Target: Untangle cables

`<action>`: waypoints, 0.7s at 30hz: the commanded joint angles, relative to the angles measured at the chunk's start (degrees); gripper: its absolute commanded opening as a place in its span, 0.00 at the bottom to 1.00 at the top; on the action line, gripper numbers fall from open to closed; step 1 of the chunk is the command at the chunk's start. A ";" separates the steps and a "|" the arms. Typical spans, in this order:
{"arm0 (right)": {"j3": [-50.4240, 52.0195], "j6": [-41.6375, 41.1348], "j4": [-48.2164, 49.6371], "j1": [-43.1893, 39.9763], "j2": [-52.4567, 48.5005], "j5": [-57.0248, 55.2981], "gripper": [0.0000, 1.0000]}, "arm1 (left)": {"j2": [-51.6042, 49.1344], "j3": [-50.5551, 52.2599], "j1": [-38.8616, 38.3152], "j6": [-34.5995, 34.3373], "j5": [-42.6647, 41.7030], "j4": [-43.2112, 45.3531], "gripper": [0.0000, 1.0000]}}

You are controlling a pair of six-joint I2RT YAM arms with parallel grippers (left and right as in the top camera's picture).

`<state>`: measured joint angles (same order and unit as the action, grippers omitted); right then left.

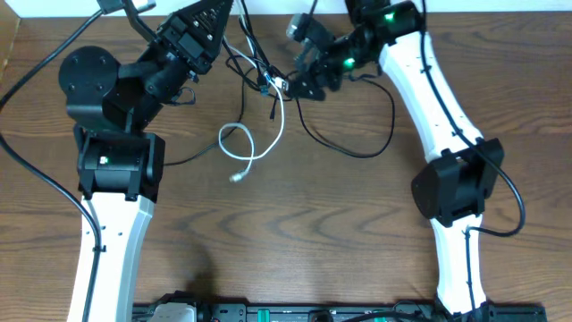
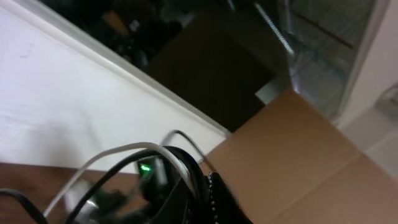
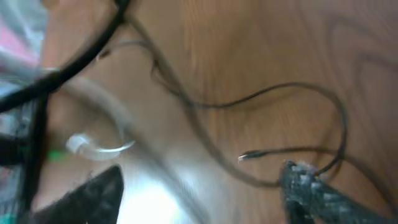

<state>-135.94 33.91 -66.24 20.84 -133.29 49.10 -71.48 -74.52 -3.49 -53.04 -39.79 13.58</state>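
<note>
Fingers (image 3: 314,193) of the right gripper (image 1: 291,85) stand apart with nothing clamped between them, though the wrist view is blurred; below them lies the table (image 1: 313,233), where the black cable (image 3: 280,93) curves in a wide loop, its plug end (image 3: 245,155) free near one finger; a white plug (image 3: 78,144) shows beside the other finger. Seen from overhead, this gripper hangs over the far middle of the table, just beside the knot (image 1: 271,82) where the cables (image 1: 259,72) cross; the left gripper (image 1: 219,16) sits at the far edge, left of the knot, with its fingers (image 2: 217,202) pressed together; in its wrist view white and black strands arch in to them and seem pinched there; behind are a wall (image 2: 74,93) and a box (image 2: 298,149). From the knot the white cable (image 1: 234,141) drops toward the near side, makes one small loop and ends in the white plug, which lies on the wood; the black cable sweeps right from the knot in a broad bow beside the right arm (image 1: 429,89).
</note>
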 commanded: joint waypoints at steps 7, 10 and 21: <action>0.22 -16.48 11.28 1.62 -3.13 -4.37 0.05 | 0.76 -0.72 -0.02 -7.26 -2.71 0.68 0.07; 0.22 -25.51 10.80 0.48 -3.13 -14.93 0.01 | 0.76 -0.72 0.00 -4.66 -2.89 0.63 0.07; 0.31 -41.86 0.59 -9.84 -5.79 -36.96 0.01 | 0.85 -0.72 6.43 -3.91 -5.99 -2.32 0.08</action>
<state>-135.76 -1.63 -64.34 14.85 -136.68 19.73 -71.53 -74.43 1.04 -56.99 -43.40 10.63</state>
